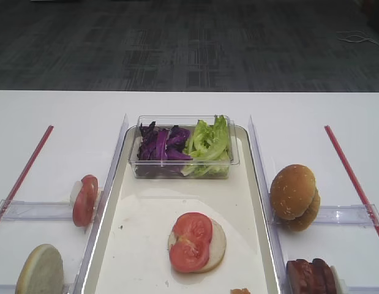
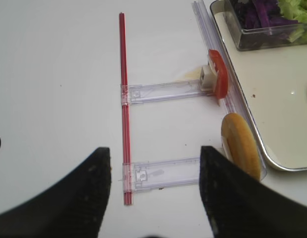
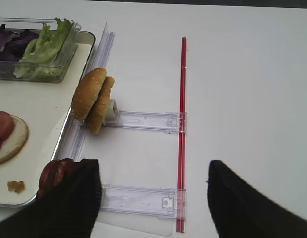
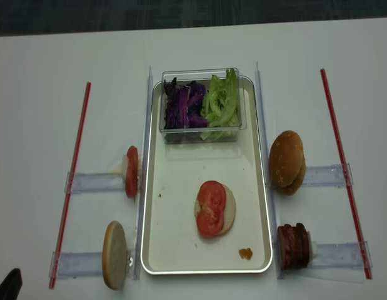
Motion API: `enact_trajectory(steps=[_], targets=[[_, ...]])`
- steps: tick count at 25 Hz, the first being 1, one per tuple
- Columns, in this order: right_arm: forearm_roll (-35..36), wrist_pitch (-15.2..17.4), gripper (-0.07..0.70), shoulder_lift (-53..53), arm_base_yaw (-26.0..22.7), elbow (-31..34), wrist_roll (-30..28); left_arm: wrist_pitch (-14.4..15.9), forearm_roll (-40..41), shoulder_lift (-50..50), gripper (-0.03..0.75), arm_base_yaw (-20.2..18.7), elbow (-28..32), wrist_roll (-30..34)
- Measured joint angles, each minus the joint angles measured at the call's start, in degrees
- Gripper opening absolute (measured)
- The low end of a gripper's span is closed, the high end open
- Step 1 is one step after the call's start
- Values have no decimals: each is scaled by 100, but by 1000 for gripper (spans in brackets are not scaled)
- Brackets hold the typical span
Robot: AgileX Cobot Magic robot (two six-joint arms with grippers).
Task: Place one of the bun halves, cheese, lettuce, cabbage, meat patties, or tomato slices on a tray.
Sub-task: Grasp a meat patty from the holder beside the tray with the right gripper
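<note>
The right gripper (image 3: 153, 198) hovers with its fingers (image 3: 69, 203) spread wide and holding nothing; the meat patties (image 3: 56, 173) stand on edge in a short row just beside the left finger, at the tray's (image 3: 49, 148) outer rim. The left gripper (image 2: 155, 193) is likewise wide apart and empty, with an upright pale bun half (image 2: 240, 148) just beside its right finger. On the tray a bun half (image 1: 213, 245) lies flat, topped by two overlapping tomato slices (image 1: 190, 241).
</note>
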Motion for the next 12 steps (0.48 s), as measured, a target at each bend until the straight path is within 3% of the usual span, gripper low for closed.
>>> enact_trajectory(steps=[12], targets=[[0,0,470,0,0,0,0,0,0,0,410,0,0,-9]])
